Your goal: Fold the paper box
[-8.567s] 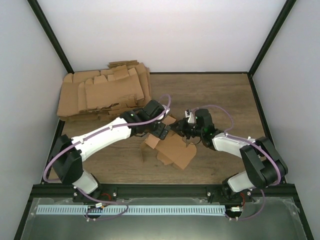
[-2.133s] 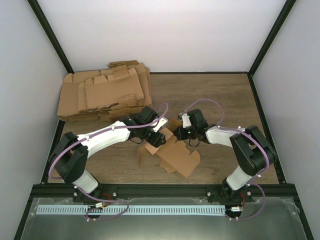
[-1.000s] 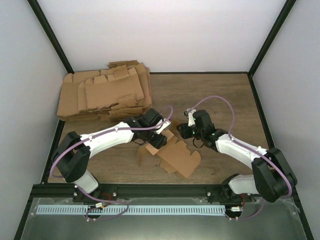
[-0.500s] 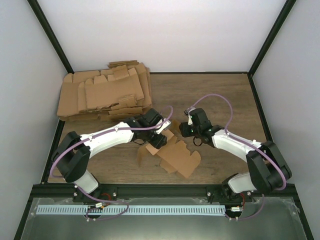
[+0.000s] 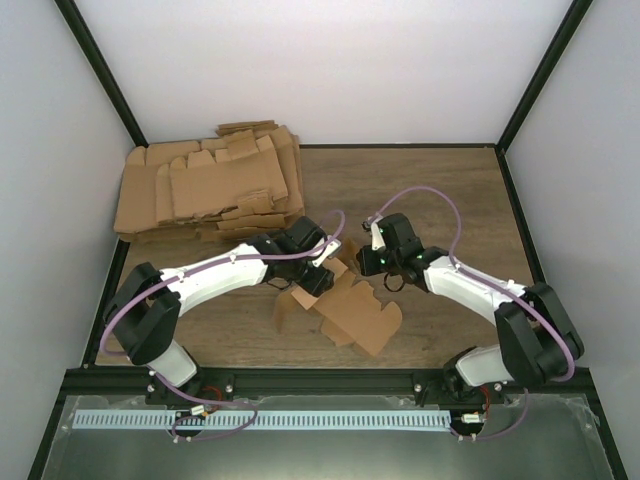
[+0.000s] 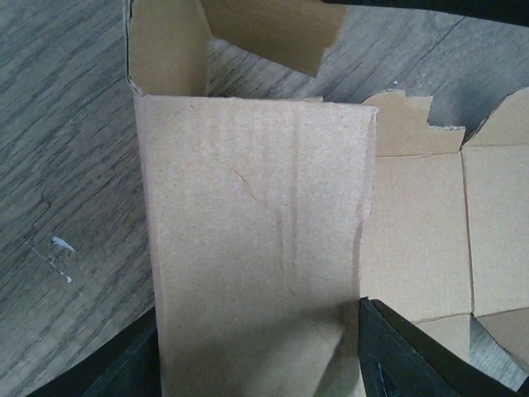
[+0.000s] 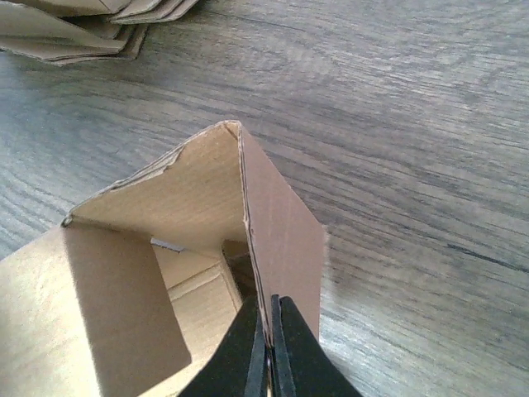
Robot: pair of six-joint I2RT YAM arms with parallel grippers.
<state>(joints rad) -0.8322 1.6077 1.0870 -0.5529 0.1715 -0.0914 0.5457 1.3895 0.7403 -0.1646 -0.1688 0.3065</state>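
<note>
Risked, most likely, a slip or a tear at the right jaws: pressed together on only the thin top edge of one raised wall of the paper box [image 5: 362, 318], with very little cardboard in the bite. Pulled sideways or too fast, likely to lose that edge, or to rip or kink it away from the scored line. Risked as well a crushed panel on the other side: left jaws held wide and clamped across a broad panel, black fingers [image 6: 401, 356] touching both of its side edges. Squeezed harder, apt to bow or buckle it, with a faint lengthwise crease already on its face. Worked against each other, likely to drag the whole light piece across the surface [image 5: 450, 200], or to pop the half-formed corner flat again. Little danger seen from the pile of flat blanks [image 5: 205, 185], well apart at the far left.

Lay near the middle of the surface, between the two arms and nearer the front edge than the pile. Looked plain brown, corrugated and unprinted, only half erected. One end raised into walls meeting at a corner, open at the top, with a short flap standing inside. The rest spread flat toward the near side, with notched tabs and rough-cut edges. Not yet closed anywhere.
</note>
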